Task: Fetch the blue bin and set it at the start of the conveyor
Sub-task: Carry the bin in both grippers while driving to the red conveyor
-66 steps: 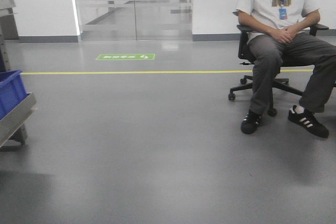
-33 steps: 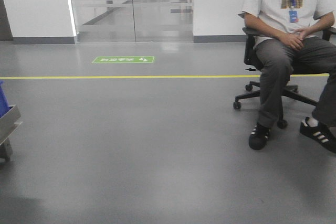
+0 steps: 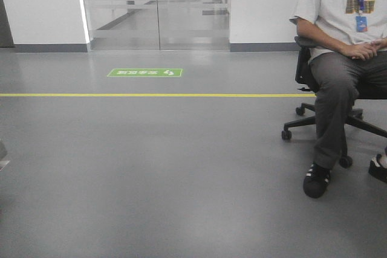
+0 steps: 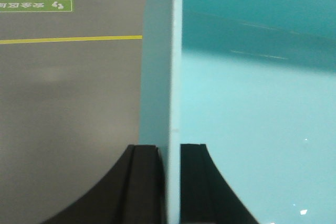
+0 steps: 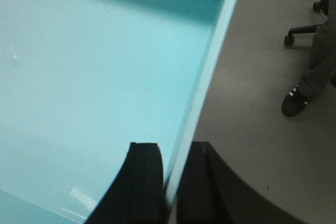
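Note:
The blue bin (image 4: 252,103) is a pale turquoise tub held up above the grey floor. My left gripper (image 4: 170,148) is shut on its left rim, one black finger outside the wall and one inside. My right gripper (image 5: 176,148) is shut on its right rim (image 5: 205,82) in the same way. The tub's inside (image 5: 94,77) is bare. The bin and both grippers do not show in the front view. The conveyor start is out of view.
A person (image 3: 344,40) sits on a black wheeled office chair (image 3: 314,125) at the right, feet on the floor (image 5: 294,103). A yellow floor line (image 3: 151,95) and a green floor sign (image 3: 145,72) lie ahead, before glass doors (image 3: 157,7). A steel shelf corner (image 3: 2,155) shows at the left edge.
The front view has moved forward: the steel shelf with the dark blue crate has slid out at the left and the seated person has shifted right and nearer.

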`<move>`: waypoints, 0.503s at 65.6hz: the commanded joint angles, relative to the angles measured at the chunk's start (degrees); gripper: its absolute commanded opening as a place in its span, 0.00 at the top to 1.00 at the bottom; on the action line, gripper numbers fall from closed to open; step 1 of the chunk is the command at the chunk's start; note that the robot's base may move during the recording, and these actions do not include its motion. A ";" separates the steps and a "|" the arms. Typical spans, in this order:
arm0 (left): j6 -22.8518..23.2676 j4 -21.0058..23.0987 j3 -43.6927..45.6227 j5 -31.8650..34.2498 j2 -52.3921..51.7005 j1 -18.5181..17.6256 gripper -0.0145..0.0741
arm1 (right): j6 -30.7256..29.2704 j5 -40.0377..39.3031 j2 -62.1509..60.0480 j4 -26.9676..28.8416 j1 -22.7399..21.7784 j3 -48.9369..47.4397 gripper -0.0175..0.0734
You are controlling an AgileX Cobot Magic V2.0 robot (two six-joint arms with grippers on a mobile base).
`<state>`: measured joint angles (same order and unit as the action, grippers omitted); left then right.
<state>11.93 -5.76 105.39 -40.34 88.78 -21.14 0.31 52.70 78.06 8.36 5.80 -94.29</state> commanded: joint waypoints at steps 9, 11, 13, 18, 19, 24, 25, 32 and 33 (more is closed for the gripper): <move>0.66 0.01 0.61 4.22 -0.96 0.19 0.96 | -1.77 -0.75 -0.35 -2.17 -0.41 -0.59 0.97; 0.66 0.01 0.61 4.22 -0.96 0.19 0.96 | -1.77 -0.75 -0.35 -2.17 -0.41 -0.59 0.97; 0.66 0.01 0.61 4.22 -0.96 0.19 0.96 | -1.77 -0.75 -0.35 -2.17 -0.41 -0.59 0.97; 0.66 0.01 0.61 4.22 -0.96 0.19 0.96 | -1.77 -0.80 -0.35 -2.17 -0.41 -0.59 0.97; 0.66 0.01 0.61 4.22 -0.96 0.19 0.96 | -1.77 -0.80 -0.35 -2.17 -0.41 -0.59 0.97; 0.66 0.01 0.61 4.22 -0.96 0.19 0.96 | -1.77 -0.80 -0.35 -2.17 -0.41 -0.59 0.97; 0.66 0.01 0.61 4.22 -0.96 0.19 0.96 | -1.77 -0.80 -0.35 -2.17 -0.41 -0.59 0.97; 0.66 0.01 0.61 4.22 -0.96 0.19 0.96 | -1.77 -0.80 -0.35 -2.17 -0.41 -0.59 0.97; 0.66 0.01 0.61 4.22 -0.96 0.19 0.96 | -1.77 -0.89 -0.35 -2.17 -0.41 -0.59 0.97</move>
<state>11.93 -6.11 105.39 -40.34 88.78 -21.14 0.31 52.70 78.06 8.47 5.80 -94.29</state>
